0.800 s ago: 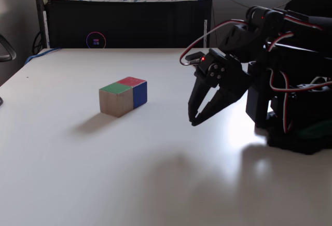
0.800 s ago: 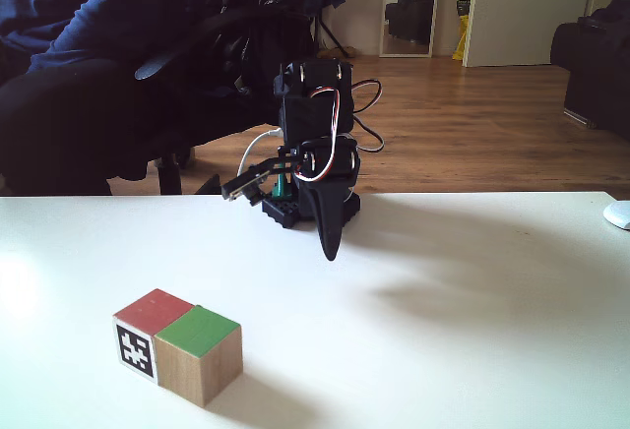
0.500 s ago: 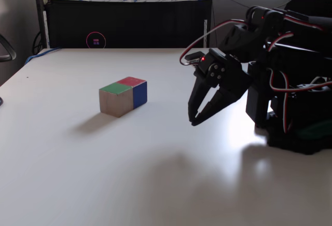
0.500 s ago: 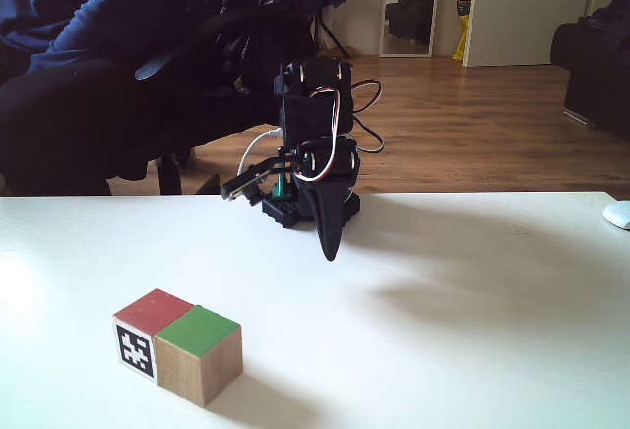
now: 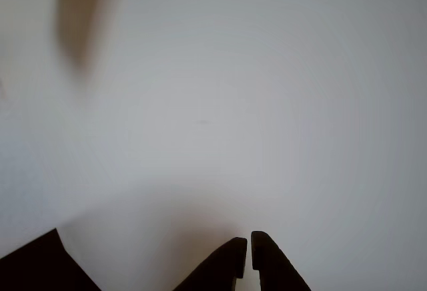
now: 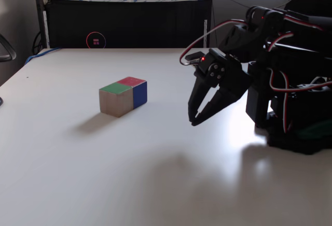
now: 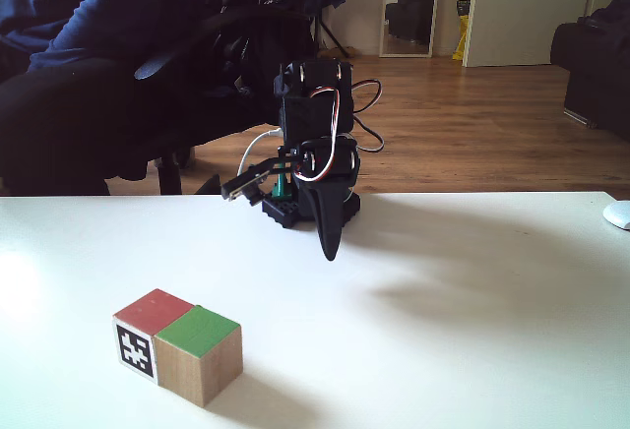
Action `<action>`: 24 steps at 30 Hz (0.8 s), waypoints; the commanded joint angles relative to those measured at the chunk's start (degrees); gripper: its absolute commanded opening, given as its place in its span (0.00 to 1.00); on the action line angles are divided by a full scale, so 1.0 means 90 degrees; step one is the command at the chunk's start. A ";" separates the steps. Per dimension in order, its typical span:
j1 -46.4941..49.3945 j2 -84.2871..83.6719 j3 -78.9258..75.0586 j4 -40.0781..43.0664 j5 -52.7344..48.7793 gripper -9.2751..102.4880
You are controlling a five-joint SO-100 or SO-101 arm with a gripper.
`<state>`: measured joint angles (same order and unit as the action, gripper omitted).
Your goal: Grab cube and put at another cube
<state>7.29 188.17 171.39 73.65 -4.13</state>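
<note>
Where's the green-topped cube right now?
In a fixed view the green-topped cube sits mid-table, touching the red-topped cube behind it, left of the gripper.

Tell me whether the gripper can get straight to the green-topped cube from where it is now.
Probably yes. The gripper hangs over bare white table, jaws nearly shut, with nothing between it and the green-topped cube. The red-topped cube touches one side, so only its other faces are free.
</note>
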 commanded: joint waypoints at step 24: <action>0.1396 -0.5664 -0.4395 -0.2354 0.2109 0.08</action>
<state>17.23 146.43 140.45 53.79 13.45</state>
